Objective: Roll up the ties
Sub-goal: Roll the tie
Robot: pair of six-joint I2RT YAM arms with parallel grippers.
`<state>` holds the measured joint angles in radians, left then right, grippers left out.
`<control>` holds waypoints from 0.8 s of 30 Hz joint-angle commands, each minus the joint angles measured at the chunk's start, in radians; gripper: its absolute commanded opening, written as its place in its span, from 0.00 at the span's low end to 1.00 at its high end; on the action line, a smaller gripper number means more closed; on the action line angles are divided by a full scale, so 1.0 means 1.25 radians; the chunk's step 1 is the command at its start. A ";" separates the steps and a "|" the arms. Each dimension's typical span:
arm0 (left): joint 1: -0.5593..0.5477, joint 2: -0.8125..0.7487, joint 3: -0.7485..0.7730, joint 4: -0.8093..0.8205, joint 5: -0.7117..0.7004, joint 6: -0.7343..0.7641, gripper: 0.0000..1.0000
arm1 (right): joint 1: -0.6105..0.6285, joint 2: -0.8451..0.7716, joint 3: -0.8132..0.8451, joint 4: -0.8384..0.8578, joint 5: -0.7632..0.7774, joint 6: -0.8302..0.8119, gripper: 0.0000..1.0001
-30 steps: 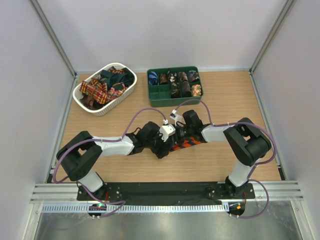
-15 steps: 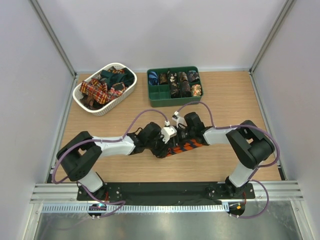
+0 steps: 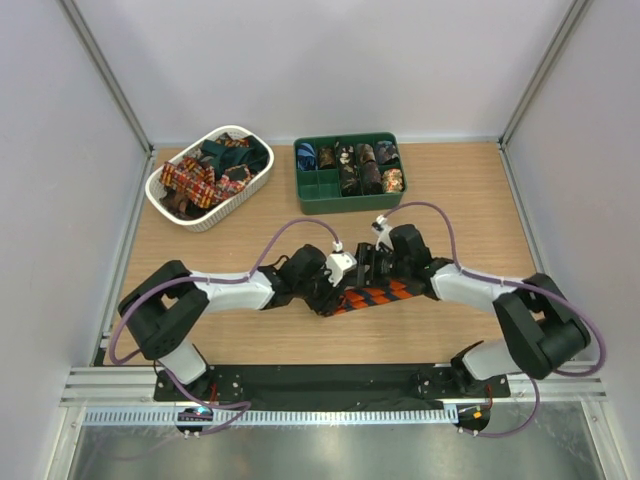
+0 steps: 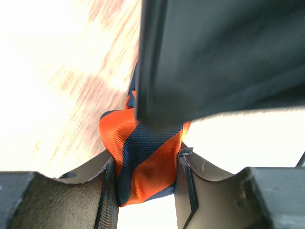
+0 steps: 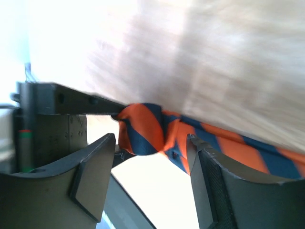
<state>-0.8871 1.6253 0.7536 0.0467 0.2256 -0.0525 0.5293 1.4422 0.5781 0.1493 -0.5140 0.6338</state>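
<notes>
An orange-and-black striped tie (image 3: 378,296) lies on the wooden table between the two arms, its left end rolled up. In the left wrist view that rolled end (image 4: 143,162) is pinched between both pads of my left gripper (image 4: 146,160), which is shut on it. From above, the left gripper (image 3: 334,288) sits at the tie's left end. My right gripper (image 3: 366,270) is just behind the tie. In the right wrist view the right gripper (image 5: 150,140) stands open around the roll (image 5: 143,126), with its left finger clear of the cloth.
A white oval basket (image 3: 158,186) with several loose ties stands at the back left. A green compartment tray (image 3: 303,198) holding rolled ties stands at the back middle. Grey walls close in the table on three sides.
My right gripper has opened off the rolled end and its arm has swung rightward. My left gripper has closed on the roll.
</notes>
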 commanded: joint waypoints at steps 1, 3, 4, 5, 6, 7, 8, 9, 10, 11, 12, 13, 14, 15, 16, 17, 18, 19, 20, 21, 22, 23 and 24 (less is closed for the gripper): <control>0.002 0.041 -0.006 -0.066 -0.064 -0.014 0.35 | -0.044 -0.107 -0.005 -0.103 0.118 0.011 0.68; 0.002 0.044 -0.004 -0.068 -0.091 -0.035 0.34 | -0.064 -0.170 -0.010 -0.156 0.204 0.022 0.68; 0.002 0.045 -0.002 -0.068 -0.096 -0.043 0.35 | -0.077 -0.194 -0.012 -0.206 0.238 0.040 0.68; 0.002 0.045 0.000 -0.068 -0.116 -0.067 0.35 | -0.085 -0.216 -0.013 -0.233 0.276 0.054 0.68; 0.002 0.045 0.001 -0.068 -0.125 -0.076 0.35 | -0.091 -0.248 -0.015 -0.257 0.339 0.063 0.68; 0.002 0.044 0.001 -0.068 -0.131 -0.083 0.35 | -0.102 -0.260 -0.016 -0.303 0.367 0.078 0.68; 0.002 0.041 0.001 -0.068 -0.146 -0.098 0.35 | -0.106 -0.269 -0.013 -0.331 0.401 0.109 0.69; 0.000 0.040 0.001 -0.067 -0.152 -0.104 0.34 | -0.106 -0.276 -0.013 -0.346 0.442 0.121 0.69; 0.000 0.036 0.001 -0.068 -0.156 -0.107 0.35 | -0.108 -0.275 -0.012 -0.377 0.467 0.138 0.73; -0.001 0.034 0.000 -0.068 -0.158 -0.110 0.34 | -0.109 -0.267 -0.006 -0.405 0.496 0.186 0.74; -0.002 0.034 0.000 -0.067 -0.161 -0.115 0.34 | -0.110 -0.257 0.013 -0.431 0.515 0.201 0.74; -0.003 0.034 0.000 -0.067 -0.161 -0.115 0.34 | -0.111 -0.226 0.021 -0.466 0.536 0.216 0.75; -0.007 0.033 0.000 -0.067 -0.158 -0.114 0.34 | -0.109 -0.210 0.031 -0.489 0.550 0.240 0.76; -0.009 0.033 -0.002 -0.066 -0.154 -0.109 0.34 | -0.109 -0.195 0.050 -0.507 0.563 0.268 0.76; -0.012 0.033 -0.002 -0.064 -0.154 -0.104 0.34 | -0.109 -0.169 0.057 -0.518 0.571 0.271 0.77; -0.014 0.031 -0.002 -0.064 -0.155 -0.103 0.34 | -0.110 -0.159 0.060 -0.523 0.591 0.278 0.77; -0.017 0.030 -0.002 -0.063 -0.155 -0.102 0.34 | -0.111 -0.149 0.069 -0.534 0.606 0.305 0.78; -0.017 0.029 -0.002 -0.061 -0.150 -0.098 0.34 | -0.111 -0.143 0.068 -0.512 0.608 0.303 0.78; -0.019 0.028 -0.003 -0.058 -0.150 -0.098 0.34 | -0.111 -0.127 0.068 -0.505 0.615 0.308 0.78; -0.020 0.028 -0.003 -0.059 -0.150 -0.098 0.34 | -0.111 -0.121 0.069 -0.510 0.625 0.324 0.78; -0.022 0.028 -0.003 -0.059 -0.150 -0.096 0.34 | -0.111 -0.113 0.070 -0.495 0.630 0.330 0.77; -0.024 0.026 -0.003 -0.058 -0.150 -0.095 0.34 | -0.111 -0.096 0.079 -0.500 0.648 0.338 0.77; -0.024 0.025 -0.003 -0.058 -0.150 -0.095 0.34 | -0.109 -0.087 0.086 -0.508 0.663 0.348 0.77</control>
<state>-0.9108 1.6363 0.7696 0.0555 0.0711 -0.1799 0.3950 1.3052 0.6296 -0.4683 0.2119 0.9947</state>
